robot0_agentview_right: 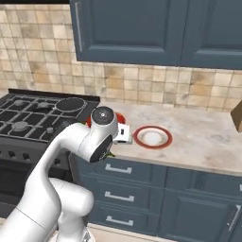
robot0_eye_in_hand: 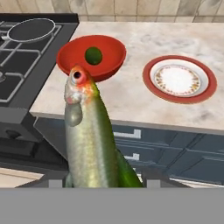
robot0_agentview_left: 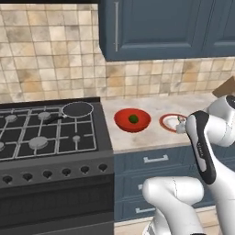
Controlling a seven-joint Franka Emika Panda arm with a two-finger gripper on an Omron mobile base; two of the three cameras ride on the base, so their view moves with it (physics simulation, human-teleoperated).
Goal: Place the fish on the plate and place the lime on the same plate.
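Observation:
The fish (robot0_eye_in_hand: 89, 135), slender and greenish-grey with an orange-tinged head, stands up large in the hand view with my gripper (robot0_eye_in_hand: 99, 182) shut on its tail end. It hangs over the counter's front edge, nearer than the red bowl (robot0_eye_in_hand: 65, 57). The lime (robot0_eye_in_hand: 93, 55) lies inside that bowl, and it shows as a lime (robot0_agentview_left: 133, 119) in the left base view too. The plate (robot0_eye_in_hand: 148, 83), red-rimmed with a white centre, sits bare to the bowl's right. From the right base, the plate (robot0_agentview_right: 139, 137) lies just beyond my hand.
A gas stove (robot0_agentview_left: 46, 133) with a round dark pan (robot0_agentview_left: 77, 109) stands left of the counter. Drawer fronts (robot0_eye_in_hand: 175, 153) run below the counter edge. A brown box (robot0_agentview_right: 236, 116) sits at the far right. Blue cabinets (robot0_agentview_right: 142, 28) hang overhead.

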